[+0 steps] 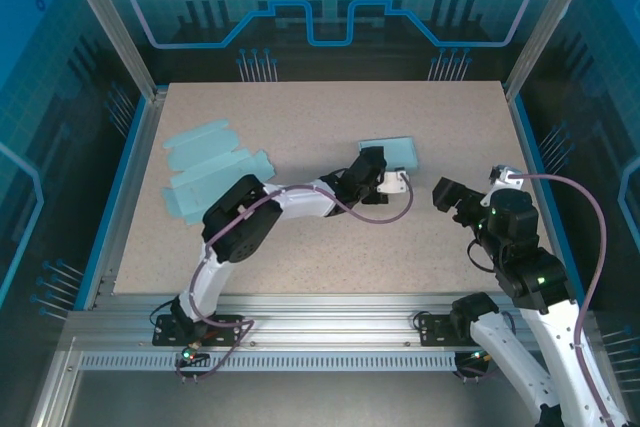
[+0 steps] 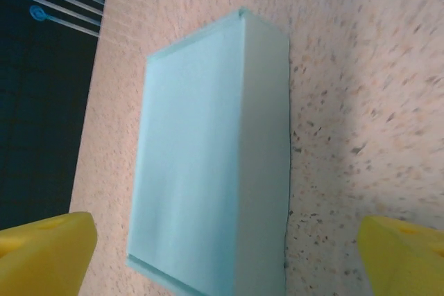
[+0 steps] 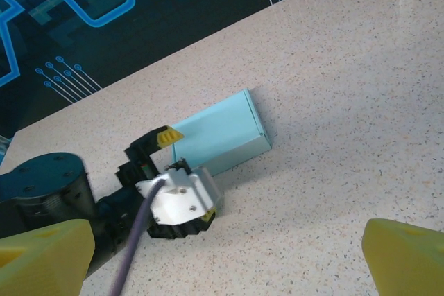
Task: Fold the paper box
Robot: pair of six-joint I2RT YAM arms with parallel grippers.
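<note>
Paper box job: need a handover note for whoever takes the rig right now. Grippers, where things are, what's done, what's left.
Left gripper: open, one finger on each side of the folded box, not clamping it.
Right gripper: open, empty, hanging over bare table to the right of the box.
Things: the box lies mid-table, closed up. Flat sheets lie at the far left.
Done: one box looks fully folded.
Left: probably back the left arm off; the flat sheets look unfolded.
</note>
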